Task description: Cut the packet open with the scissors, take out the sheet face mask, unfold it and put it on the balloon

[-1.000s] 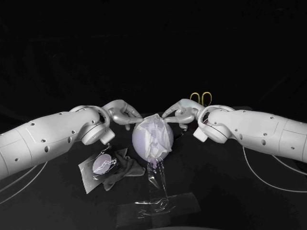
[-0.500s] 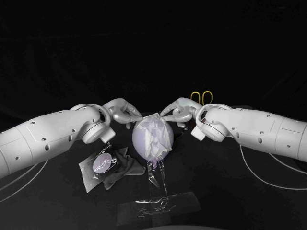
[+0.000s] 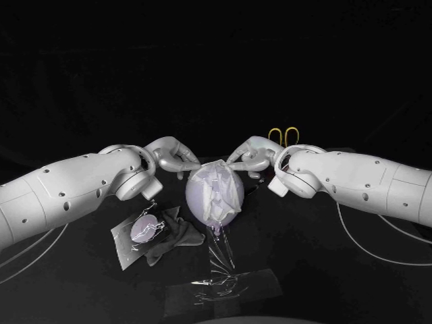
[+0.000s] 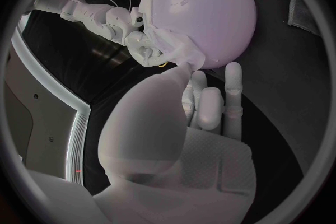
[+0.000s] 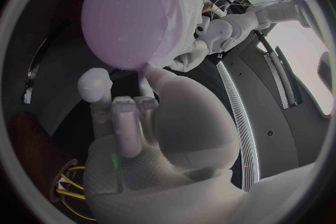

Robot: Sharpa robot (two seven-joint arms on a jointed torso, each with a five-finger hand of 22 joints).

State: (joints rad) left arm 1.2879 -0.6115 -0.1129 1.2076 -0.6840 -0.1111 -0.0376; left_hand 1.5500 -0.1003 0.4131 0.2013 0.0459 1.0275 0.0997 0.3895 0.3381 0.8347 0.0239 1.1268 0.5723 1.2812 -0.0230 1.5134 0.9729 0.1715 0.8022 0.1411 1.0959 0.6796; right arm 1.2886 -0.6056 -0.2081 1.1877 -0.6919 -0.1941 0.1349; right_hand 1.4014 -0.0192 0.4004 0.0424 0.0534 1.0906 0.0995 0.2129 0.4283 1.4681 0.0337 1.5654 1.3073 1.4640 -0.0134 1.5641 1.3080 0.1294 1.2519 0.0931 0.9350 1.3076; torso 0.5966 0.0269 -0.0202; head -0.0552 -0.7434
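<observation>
Sheet face mask (image 3: pixel 219 181) drapes balloon (image 3: pixel 198 202), left hand (image 3: pixel 173 157) and right hand (image 3: pixel 251 155) at edges.

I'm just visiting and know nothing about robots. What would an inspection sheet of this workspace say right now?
Surface: black table.
Job's things: sheet face mask draped over balloon; packet lies left of it; scissors farther back.
Clutter: dark crumpled piece beside packet; clear stand below balloon.
Hands: left hand and right hand at mask's upper edge; grip unclear.
Cables: white cables beneath both arms.
Surroundings: equipment and a lit frame beyond the table.
</observation>
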